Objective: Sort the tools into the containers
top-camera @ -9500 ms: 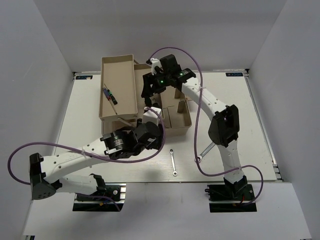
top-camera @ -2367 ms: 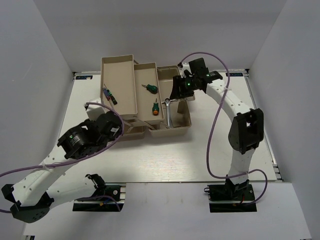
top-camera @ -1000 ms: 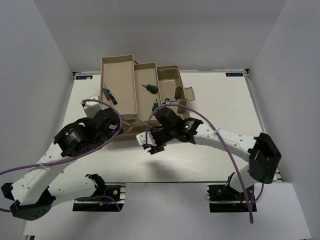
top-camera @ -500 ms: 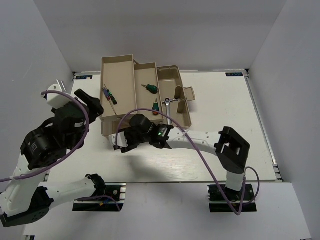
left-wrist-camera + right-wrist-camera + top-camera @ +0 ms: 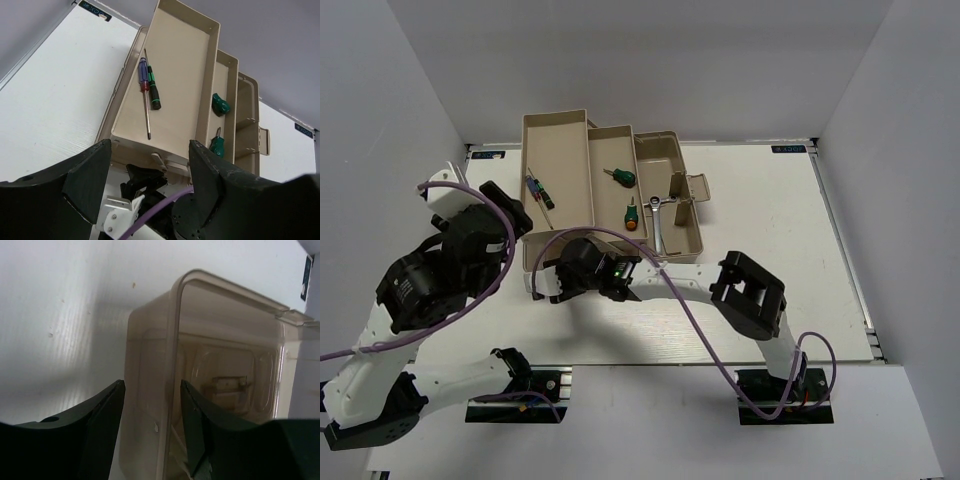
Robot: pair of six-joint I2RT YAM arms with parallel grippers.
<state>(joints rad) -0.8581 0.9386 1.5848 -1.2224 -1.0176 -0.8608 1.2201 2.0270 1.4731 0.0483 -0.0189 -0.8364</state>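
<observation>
Toolbox (image 5: 560,150) stands open toward the far edge of the worktop (image 5: 770,230), left of centre, with its trays fanned out. Left gripper (image 5: 149,150) hangs raised near the worktop's left edge, jaws apart and empty. Right gripper (image 5: 151,390) sits low at the toolbox's near-left corner, jaws apart astride the rim of the brown toolbox body; contact cannot be told. Left tray: two precision screwdrivers (image 5: 144,82), side by side. Middle tray: two stubby green screwdrivers (image 5: 619,176), apart. Right compartment: wrenches (image 5: 658,225).
</observation>
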